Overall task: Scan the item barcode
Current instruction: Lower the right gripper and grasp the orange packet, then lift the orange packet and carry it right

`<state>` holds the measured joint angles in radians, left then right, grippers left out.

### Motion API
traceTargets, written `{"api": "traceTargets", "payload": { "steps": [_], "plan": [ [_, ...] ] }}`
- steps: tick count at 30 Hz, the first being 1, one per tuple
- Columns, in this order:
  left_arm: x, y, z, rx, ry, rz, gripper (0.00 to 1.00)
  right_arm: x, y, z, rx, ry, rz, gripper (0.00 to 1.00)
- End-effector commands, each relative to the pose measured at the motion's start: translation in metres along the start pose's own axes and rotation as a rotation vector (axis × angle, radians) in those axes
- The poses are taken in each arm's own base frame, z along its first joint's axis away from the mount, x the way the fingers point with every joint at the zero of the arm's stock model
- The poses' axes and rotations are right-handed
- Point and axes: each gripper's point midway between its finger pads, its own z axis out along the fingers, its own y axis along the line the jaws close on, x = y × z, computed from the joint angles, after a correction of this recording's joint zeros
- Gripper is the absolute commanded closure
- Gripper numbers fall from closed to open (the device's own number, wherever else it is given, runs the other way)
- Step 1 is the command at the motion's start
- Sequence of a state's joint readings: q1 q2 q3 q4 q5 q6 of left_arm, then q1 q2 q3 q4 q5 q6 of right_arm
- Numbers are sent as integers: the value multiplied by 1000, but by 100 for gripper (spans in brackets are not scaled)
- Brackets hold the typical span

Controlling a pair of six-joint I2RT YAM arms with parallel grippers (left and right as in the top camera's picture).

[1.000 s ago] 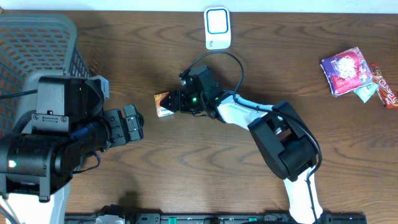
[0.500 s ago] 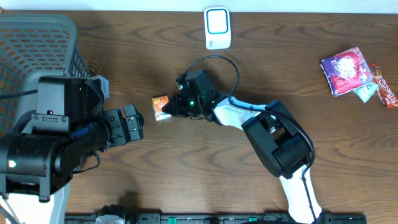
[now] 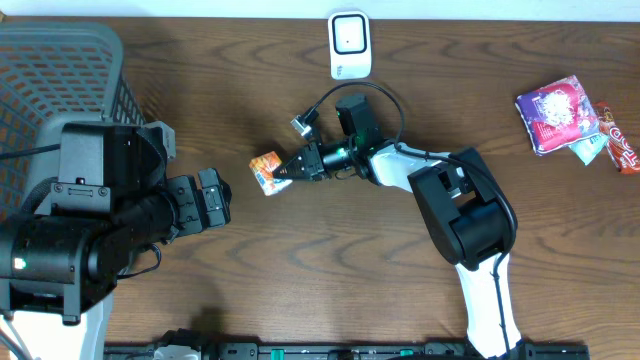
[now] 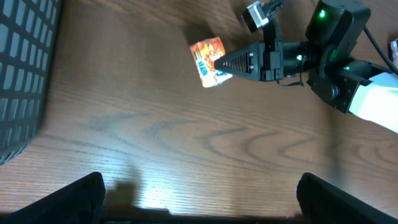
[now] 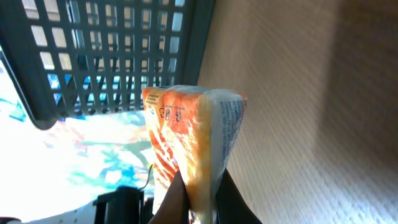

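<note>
The dark wooden counter (image 3: 300, 290) carries a white scanner (image 3: 350, 45) off to the side of the right gripper (image 3: 285, 172). Snack packets (image 3: 558, 113) lie well behind that gripper. A grey basket (image 3: 60, 70) stands ahead of its tips.

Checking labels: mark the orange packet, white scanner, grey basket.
orange packet (image 3: 266, 171), overhead view, printed face.
white scanner (image 3: 350, 44), overhead view, front face.
grey basket (image 3: 118, 90), overhead view, mesh wall.

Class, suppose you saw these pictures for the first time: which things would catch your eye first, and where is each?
First, the orange snack packet mid-table, pinched at its edge by the right pincer. Next, the grey basket at the overhead view's upper left, and the white scanner at the table's top edge. A small heap of bright packets lies far right.
</note>
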<state>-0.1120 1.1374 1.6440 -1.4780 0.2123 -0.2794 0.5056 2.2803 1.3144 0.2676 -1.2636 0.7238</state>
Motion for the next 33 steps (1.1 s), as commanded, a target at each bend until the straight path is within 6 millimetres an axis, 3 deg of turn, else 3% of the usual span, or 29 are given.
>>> {"api": "traceTargets", "payload": {
  "steps": [1,10,16,22,28,33],
  "plan": [
    [1,-1,0,8,7,13,2,11,5,5,-31,44,-35,99],
    [1,-1,0,8,7,13,2,14,3,23,10,40,-24,99],
    [1,-1,0,8,7,13,2,12,18,12,-73,68,-26,99],
    [1,-1,0,8,7,13,2,3,17,-23,-118,54,22,99],
    [1,-1,0,8,7,13,2,-9,17,-81,-190,16,44,99],
    [1,-1,0,8,7,13,2,-22,4,-125,-182,-78,96,99]
  ]
}}
